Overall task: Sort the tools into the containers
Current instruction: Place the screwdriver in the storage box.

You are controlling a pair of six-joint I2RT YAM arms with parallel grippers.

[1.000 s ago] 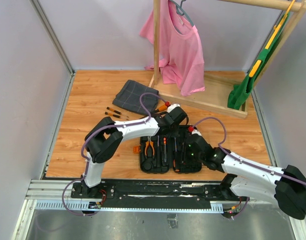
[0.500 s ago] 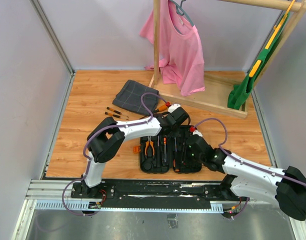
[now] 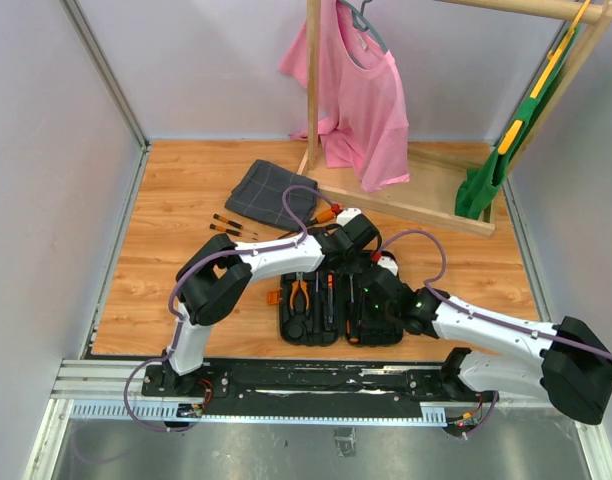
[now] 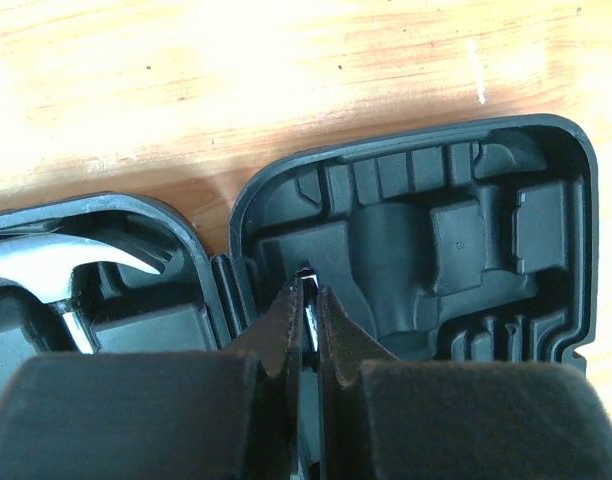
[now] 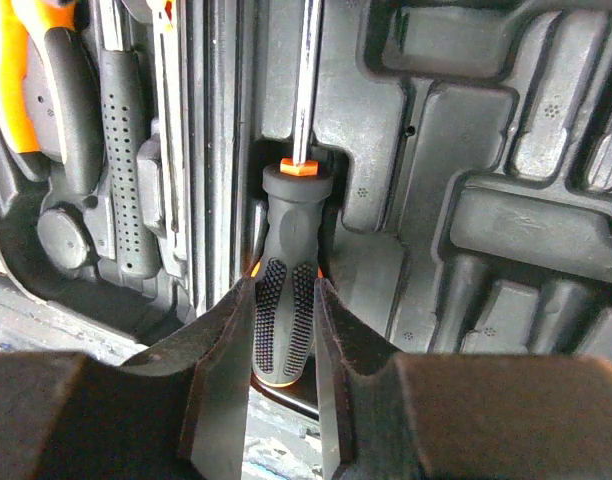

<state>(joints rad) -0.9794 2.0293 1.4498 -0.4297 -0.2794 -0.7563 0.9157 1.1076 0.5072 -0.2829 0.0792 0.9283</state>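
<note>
Pinching the screwdriver (image 5: pixel 284 230) by its thin shaft with jaws all but closed, the left gripper (image 4: pixel 308 300) works opposite the right gripper (image 5: pixel 283 300) clamped on the handle, low in the black tool case (image 4: pixel 466 240) beside the hinge, and uneven pushes could jam it crooked!

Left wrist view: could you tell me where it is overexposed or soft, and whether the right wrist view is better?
Left wrist view: the table is washed out, the case sharp, the fingers dark and soft. Right wrist view: even light, the screwdriver grip crisp, its shaft glinting, the fingers blurred.
</note>
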